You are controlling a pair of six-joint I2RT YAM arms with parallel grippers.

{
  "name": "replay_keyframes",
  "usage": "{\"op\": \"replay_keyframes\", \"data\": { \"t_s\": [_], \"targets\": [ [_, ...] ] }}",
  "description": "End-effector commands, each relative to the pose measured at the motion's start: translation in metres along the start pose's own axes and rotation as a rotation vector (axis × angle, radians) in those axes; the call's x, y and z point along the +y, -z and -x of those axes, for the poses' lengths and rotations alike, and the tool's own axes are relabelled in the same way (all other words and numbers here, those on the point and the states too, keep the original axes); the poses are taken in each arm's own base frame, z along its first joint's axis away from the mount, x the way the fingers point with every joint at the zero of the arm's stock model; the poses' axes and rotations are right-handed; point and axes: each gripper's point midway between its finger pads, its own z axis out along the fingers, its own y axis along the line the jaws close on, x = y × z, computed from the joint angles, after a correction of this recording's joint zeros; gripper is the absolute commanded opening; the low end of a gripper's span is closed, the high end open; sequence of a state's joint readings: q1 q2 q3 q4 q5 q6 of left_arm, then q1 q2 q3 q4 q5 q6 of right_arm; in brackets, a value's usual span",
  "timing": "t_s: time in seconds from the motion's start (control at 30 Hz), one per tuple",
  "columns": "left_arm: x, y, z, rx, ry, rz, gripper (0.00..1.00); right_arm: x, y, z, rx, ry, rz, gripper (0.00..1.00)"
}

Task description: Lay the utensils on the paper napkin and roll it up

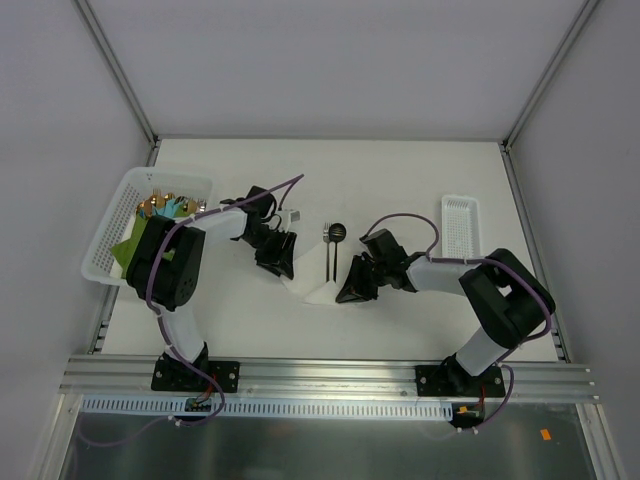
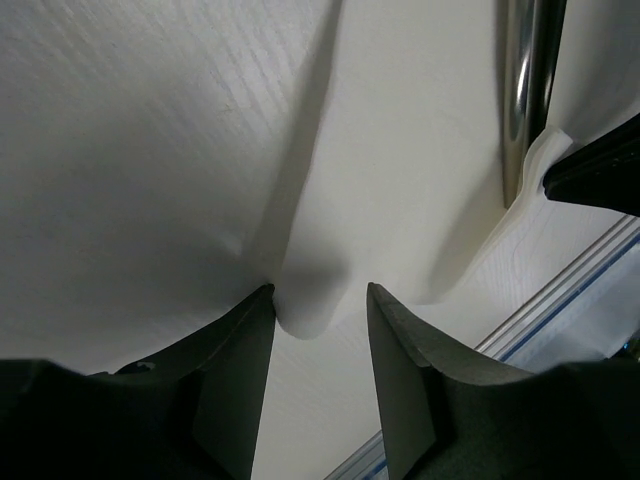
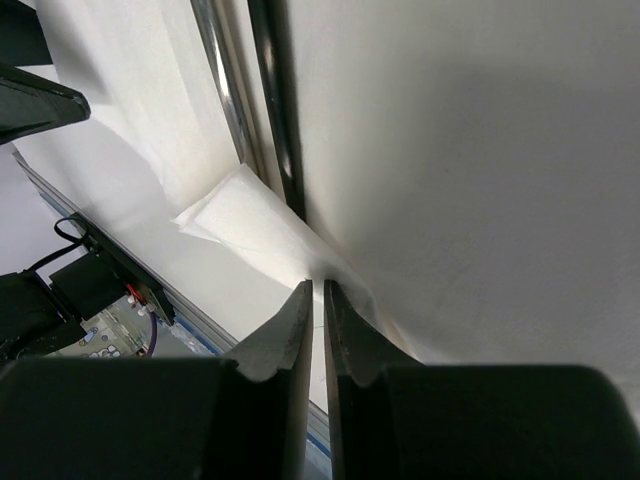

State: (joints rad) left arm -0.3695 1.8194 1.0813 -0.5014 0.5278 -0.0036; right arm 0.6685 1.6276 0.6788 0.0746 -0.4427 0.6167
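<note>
Count, top view:
- Utensils: two, one spoon [image 1: 337,233] with a round bowl and one fork [image 1: 327,256]. The spoon is black, the fork is silver, and they lie side by side, heads toward the far edge. The near ends of the handles lie on the paper napkin [image 1: 312,288].
- Napkins: one, white, mid-tabletop [image 1: 400,170], between the two claws.
- Containers: two. A white basket [image 1: 105,235] at the left edge holds green cloths [image 1: 128,250] and gold-coloured cutlery [image 1: 160,205]. A small white tray [image 1: 460,210] sits at the right.

Left claw [image 1: 278,260]: on the napkin's left side. In its wrist view the fingers [image 2: 235,380] are spread. A raised pucker of paper stands between the tips, with one tip touching it, but it is not clamped.

Right claw [image 1: 353,288]: on the napkin's right side. The fingers [image 3: 275,340] are pressed almost together, pinching a lifted corner flap of the napkin.

Hidden or hard to make out:
- In the top view the napkin's outline barely separates from the tabletop, and both claws cover part of it.
- The gold pieces and the cloths are partly behind the left arm and too small to count.
- The left wrist view shows two handles, one silver and one black, cut off at the top.
- The right wrist view shows two shafts with their ends out of frame.
</note>
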Motion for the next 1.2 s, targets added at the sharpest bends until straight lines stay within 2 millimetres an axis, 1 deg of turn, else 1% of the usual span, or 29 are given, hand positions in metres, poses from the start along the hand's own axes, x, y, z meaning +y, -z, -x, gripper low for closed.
{"op": "replay_keyframes", "data": {
  "t_s": [0.0,0.07,0.1,0.17,0.27,0.3,0.37,0.4,0.5,0.53,0.63,0.77,0.97,1.07,1.17],
  "targets": [
    [0.009,-0.021,-0.031,0.127,0.033,0.027,0.42,0.004,-0.002,0.003,-0.007,0.011,-0.004,0.12],
    [0.002,-0.023,-0.033,0.137,0.063,0.001,0.40,0.003,-0.002,0.003,-0.009,0.008,-0.005,0.12],
    [0.001,-0.024,-0.034,0.140,0.066,-0.009,0.36,0.002,-0.003,0.002,-0.006,0.011,-0.008,0.12],
    [-0.005,-0.023,-0.032,0.137,0.064,-0.042,0.32,0.002,-0.003,0.002,-0.003,0.009,-0.009,0.12],
    [-0.015,-0.017,-0.027,0.112,0.050,-0.080,0.27,0.002,-0.003,0.002,-0.006,0.012,-0.008,0.12],
    [-0.023,-0.011,-0.022,0.092,0.040,-0.112,0.26,0.002,-0.003,0.002,-0.005,0.011,-0.011,0.12],
    [-0.033,-0.005,-0.016,0.066,0.024,-0.144,0.24,0.002,-0.003,0.002,-0.005,0.010,-0.012,0.11],
    [-0.044,0.002,-0.011,0.045,0.008,-0.189,0.22,0.001,-0.003,0.002,-0.004,0.010,-0.013,0.11],
    [-0.059,0.014,-0.002,0.009,-0.008,-0.242,0.18,0.002,-0.002,0.003,-0.006,0.010,-0.015,0.11],
    [-0.069,0.019,0.002,-0.002,-0.016,-0.281,0.17,0.001,-0.003,0.002,-0.004,0.010,-0.017,0.11],
    [-0.083,0.025,0.008,-0.005,0.002,-0.338,0.13,0.001,-0.003,0.003,-0.006,0.013,-0.018,0.12],
    [-0.098,0.024,0.009,0.016,0.006,-0.380,0.10,0.002,-0.003,0.003,-0.005,0.015,-0.019,0.12],
    [-0.120,0.020,0.008,0.051,-0.015,-0.441,0.07,0.001,-0.005,0.003,0.001,0.014,-0.022,0.12],
    [-0.129,0.016,0.009,0.063,-0.013,-0.466,0.06,0.001,-0.005,0.003,0.000,0.013,-0.022,0.11],
    [-0.131,0.010,0.013,0.076,0.003,-0.467,0.06,0.001,-0.005,0.003,0.002,0.014,-0.023,0.11]
  ]
}}
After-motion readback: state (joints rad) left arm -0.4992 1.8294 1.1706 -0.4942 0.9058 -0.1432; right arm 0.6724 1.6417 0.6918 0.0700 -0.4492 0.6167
